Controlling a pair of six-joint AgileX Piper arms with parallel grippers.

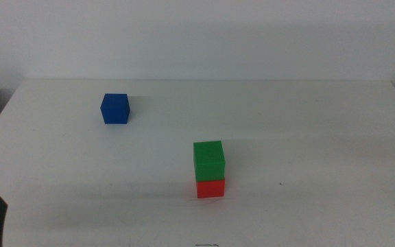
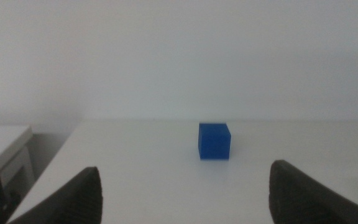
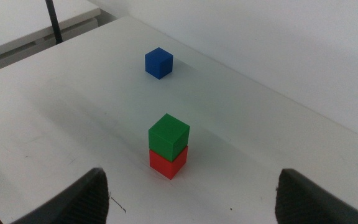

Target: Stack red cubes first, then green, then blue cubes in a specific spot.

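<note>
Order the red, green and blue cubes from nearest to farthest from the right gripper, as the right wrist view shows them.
From the right gripper, jaws open:
1. Red cube: bottom of the stack, just ahead of the jaws.
2. Green cube: on top of the red one, almost as near.
3. Blue cube: alone, far across the table.

A: Light is soft and even in all three views; the white surface [image 1: 307,123] looks bright, without hard glare.

B: Shadows?

A: Faint ones only. The blue cube [image 1: 115,108] throws a pale shadow to its right in the middle view, and the green cube [image 3: 168,137] on the red cube [image 3: 168,163] barely darkens the surface.

B: Sharpness?

A: The left wrist view is dim, greyish and hazy; the left hand [image 2: 185,193] is blurred at its near edges.
</note>
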